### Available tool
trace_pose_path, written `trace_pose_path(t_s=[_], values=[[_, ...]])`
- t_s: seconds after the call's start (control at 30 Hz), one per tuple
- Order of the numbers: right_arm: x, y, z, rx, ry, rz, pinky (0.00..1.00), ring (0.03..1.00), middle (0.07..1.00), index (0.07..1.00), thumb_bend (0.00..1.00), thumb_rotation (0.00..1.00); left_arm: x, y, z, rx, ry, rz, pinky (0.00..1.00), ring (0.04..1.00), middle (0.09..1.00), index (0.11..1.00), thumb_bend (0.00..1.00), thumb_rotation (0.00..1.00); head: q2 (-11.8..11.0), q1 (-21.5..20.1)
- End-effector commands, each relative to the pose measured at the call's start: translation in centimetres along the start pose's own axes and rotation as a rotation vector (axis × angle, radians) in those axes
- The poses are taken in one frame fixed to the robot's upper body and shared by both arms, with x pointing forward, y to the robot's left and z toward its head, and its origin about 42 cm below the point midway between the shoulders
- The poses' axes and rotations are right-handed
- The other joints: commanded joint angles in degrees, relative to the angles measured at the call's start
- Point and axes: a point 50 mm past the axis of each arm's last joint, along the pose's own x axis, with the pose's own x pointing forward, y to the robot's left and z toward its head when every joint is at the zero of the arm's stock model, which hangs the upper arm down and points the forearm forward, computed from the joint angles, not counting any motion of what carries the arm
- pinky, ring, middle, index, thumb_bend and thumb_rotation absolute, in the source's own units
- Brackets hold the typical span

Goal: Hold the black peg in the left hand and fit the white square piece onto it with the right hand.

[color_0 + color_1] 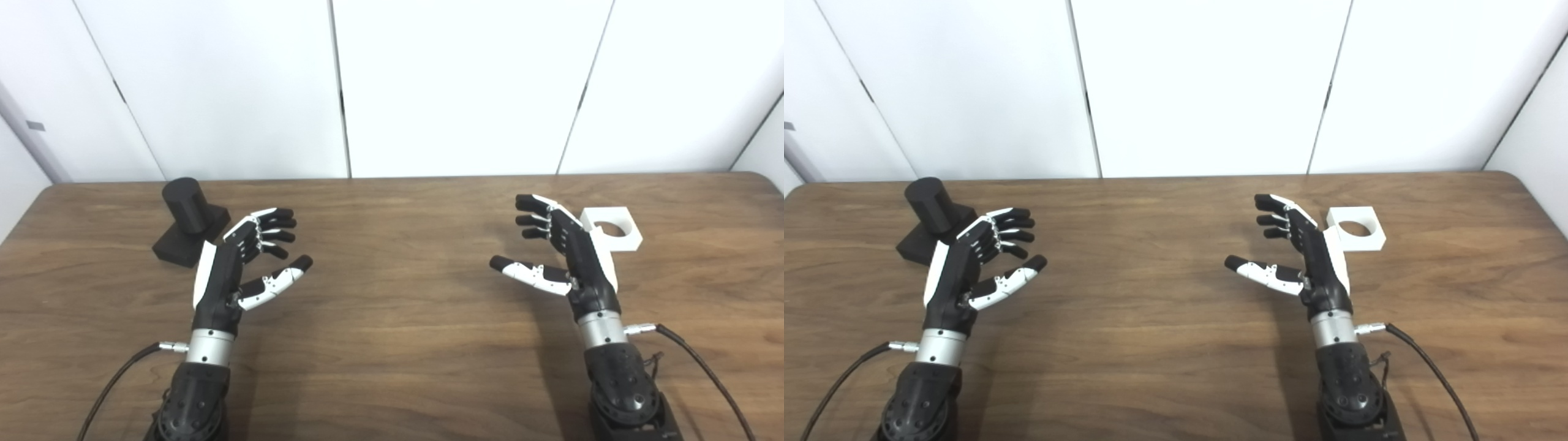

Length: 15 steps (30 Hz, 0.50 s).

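Observation:
The black peg, a short cylinder on a square black base, stands upright at the table's far left. My left hand hovers open just to its right and nearer to me, palm turned inward, holding nothing. The white square piece with a round hole lies flat at the far right. My right hand is open just left of it, palm inward, its back partly covering the piece's left edge. Neither hand touches its object.
The wooden table spans the whole view, with white wall panels behind its far edge. Cables run from both wrists toward the bottom edge. Bare wood lies between the two hands.

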Motion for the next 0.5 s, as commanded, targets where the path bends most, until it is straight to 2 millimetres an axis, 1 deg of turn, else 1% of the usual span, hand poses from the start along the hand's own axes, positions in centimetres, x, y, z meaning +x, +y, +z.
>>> trace_pose_path(t_s=[0.0, 0.13, 0.23, 0.3, 0.33, 0.4, 0.47], values=[[1.1, -0.6, 1.7, 0.007, -0.097, -0.026, 0.66, 0.728, 0.781, 0.759, 0.70, 0.22, 1.1, 0.2, 1.2, 0.005, -0.073, 0.010, 0.53, 0.647, 0.704, 0.710, 0.69, 0.13, 0.08, 0.04], [1.1, -0.7, 1.6, 0.007, -0.097, -0.025, 0.67, 0.726, 0.780, 0.759, 0.70, 0.20, 1.2, 0.2, 1.3, 0.008, -0.078, 0.005, 0.54, 0.654, 0.707, 0.712, 0.70, 0.16, 0.16, 0.76], [1.2, -1.0, 1.6, 0.007, -0.101, -0.026, 0.67, 0.725, 0.780, 0.757, 0.71, 0.21, 1.2, 0.0, 1.4, 0.008, -0.080, 0.003, 0.54, 0.657, 0.709, 0.712, 0.71, 0.16, 0.11, 2.67], [1.1, -1.2, 1.5, 0.003, -0.101, -0.028, 0.67, 0.718, 0.779, 0.757, 0.70, 0.20, 1.3, -0.4, 1.5, 0.005, -0.077, 0.002, 0.54, 0.658, 0.710, 0.710, 0.71, 0.16, 0.02, 4.58], [1.1, -1.4, 1.5, 0.005, -0.099, -0.027, 0.66, 0.714, 0.778, 0.758, 0.70, 0.20, 1.3, -0.6, 1.5, 0.002, -0.074, 0.001, 0.54, 0.656, 0.709, 0.708, 0.71, 0.16, -0.01, 6.43], [1.1, -1.8, 1.4, 0.013, -0.098, -0.026, 0.64, 0.712, 0.779, 0.760, 0.69, 0.17, 1.3, -1.0, 1.7, -0.001, -0.071, -0.003, 0.54, 0.658, 0.712, 0.708, 0.71, 0.15, -0.03, 8.35], [1.1, -2.3, 1.4, 0.029, -0.099, -0.029, 0.64, 0.714, 0.779, 0.759, 0.69, 0.17, 1.4, -1.6, 1.8, 0.002, -0.071, -0.004, 0.54, 0.658, 0.716, 0.709, 0.71, 0.14, -0.28, 11.93]])
